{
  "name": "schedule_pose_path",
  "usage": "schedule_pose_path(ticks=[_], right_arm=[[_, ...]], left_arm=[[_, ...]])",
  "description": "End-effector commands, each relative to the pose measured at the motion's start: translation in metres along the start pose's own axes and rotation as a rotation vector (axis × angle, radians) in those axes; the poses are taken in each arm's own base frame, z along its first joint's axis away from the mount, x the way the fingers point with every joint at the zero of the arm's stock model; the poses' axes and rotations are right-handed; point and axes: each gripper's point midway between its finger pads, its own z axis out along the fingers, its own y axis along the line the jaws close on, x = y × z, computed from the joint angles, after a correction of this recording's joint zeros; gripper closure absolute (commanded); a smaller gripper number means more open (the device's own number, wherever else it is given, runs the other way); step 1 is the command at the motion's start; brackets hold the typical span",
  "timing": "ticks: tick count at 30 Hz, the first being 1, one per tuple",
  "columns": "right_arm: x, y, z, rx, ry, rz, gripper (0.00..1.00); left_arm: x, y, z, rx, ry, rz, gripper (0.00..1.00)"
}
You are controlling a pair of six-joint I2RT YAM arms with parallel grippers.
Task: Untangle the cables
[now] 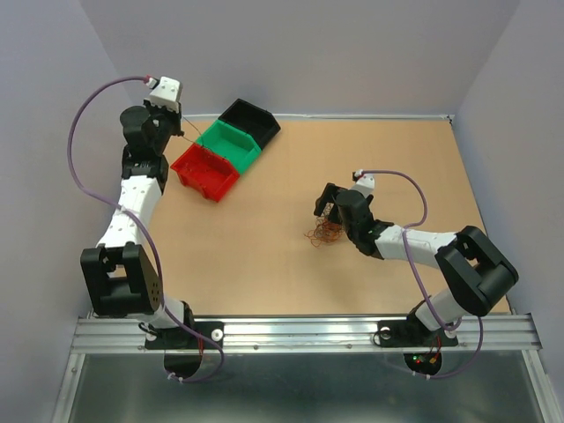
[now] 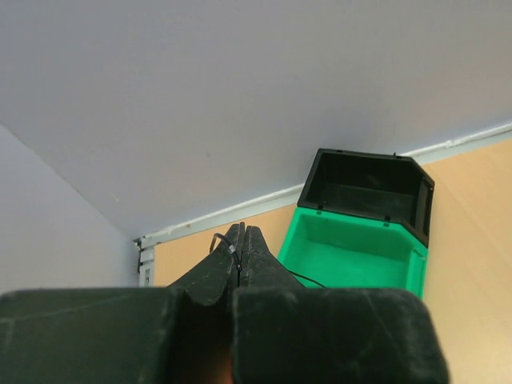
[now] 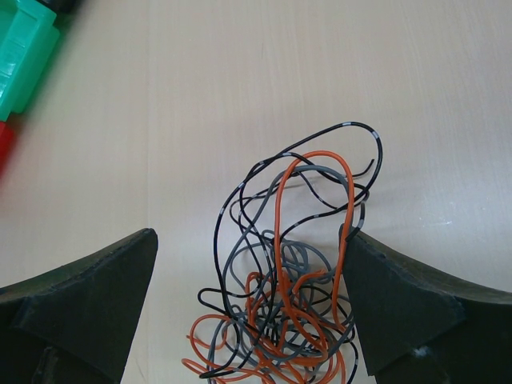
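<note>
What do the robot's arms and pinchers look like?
The left arm and right arm are white tubes with chunky black joints, a purple-grey cable looping along each. The fingers are black wedges. Each wrist carries a small white box.

The left arm (image 1: 132, 207) and right arm (image 1: 414, 243) alternate white shells with blocky black joint housings; a purple-grey cable (image 1: 74, 132) loops beside each. The left gripper (image 2: 242, 240) and right gripper (image 3: 248, 240) have matte black, wedge-shaped fingers (image 3: 400, 304).
</note>
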Motion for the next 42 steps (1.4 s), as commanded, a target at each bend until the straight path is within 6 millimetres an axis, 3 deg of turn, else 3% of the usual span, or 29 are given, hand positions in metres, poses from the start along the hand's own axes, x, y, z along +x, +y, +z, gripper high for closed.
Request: schedule_pose_path(ticks=[1, 7, 14, 16, 18, 20, 24, 31, 32, 35, 37, 38, 39, 40, 42], right_arm=[[-0.015, 0.004, -0.007, -0.029, -0.058, 0.027, 0.0], [-0.018, 0.004, -0.009, -0.034, -0.07, 0.035, 0.0], [-0.019, 0.004, -0.012, -0.039, -0.073, 0.044, 0.0], [-0.019, 0.004, -0.012, -0.041, -0.073, 0.046, 0.0], [-0.02, 0.005, -0.012, -0.044, -0.074, 0.049, 0.0], [-0.019, 0.006, -0.012, -0.048, -0.071, 0.049, 0.0], [-0.019, 0.007, -0.013, -0.054, -0.068, 0.051, 0.0], [-0.022, 0.009, -0.015, -0.064, -0.072, 0.056, 0.0], [-0.021, 0.01, -0.015, -0.07, -0.069, 0.056, 0.0], [-0.018, 0.011, -0.014, -0.073, -0.058, 0.057, 0.0], [-0.017, 0.012, -0.013, -0.075, -0.055, 0.055, 0.0], [-0.017, 0.011, -0.013, -0.073, -0.053, 0.052, 0.0], [-0.016, 0.012, -0.013, -0.076, -0.053, 0.052, 0.0], [-0.016, 0.011, -0.013, -0.076, -0.051, 0.053, 0.0], [-0.016, 0.011, -0.013, -0.077, -0.05, 0.05, 0.0]], left_arm=[[0.018, 0.007, 0.007, -0.026, 0.027, 0.054, 1.0], [0.072, 0.006, 0.026, -0.018, 0.124, 0.069, 1.0], [0.146, -0.014, 0.041, 0.053, 0.225, 0.035, 1.0], [0.155, -0.016, 0.041, 0.051, 0.237, 0.016, 1.0], [0.167, -0.023, 0.035, 0.066, 0.248, -0.004, 1.0], [0.162, -0.027, 0.029, 0.071, 0.217, 0.003, 1.0], [0.187, -0.03, 0.014, 0.013, 0.33, 0.036, 0.99], [0.243, -0.051, -0.008, 0.085, 0.647, 0.019, 1.0], [0.245, -0.048, -0.009, 0.083, 0.659, 0.041, 0.99], [0.262, -0.07, -0.012, 0.131, 0.725, 0.093, 0.96], [0.266, -0.07, -0.003, 0.119, 0.76, 0.11, 0.96], [0.288, -0.078, -0.006, 0.141, 0.83, 0.109, 0.96], [0.289, -0.075, 0.0, 0.132, 0.852, 0.117, 0.96], [0.31, -0.08, -0.005, 0.143, 0.916, 0.11, 0.96], [0.316, -0.08, -0.002, 0.137, 0.933, 0.109, 0.95]])
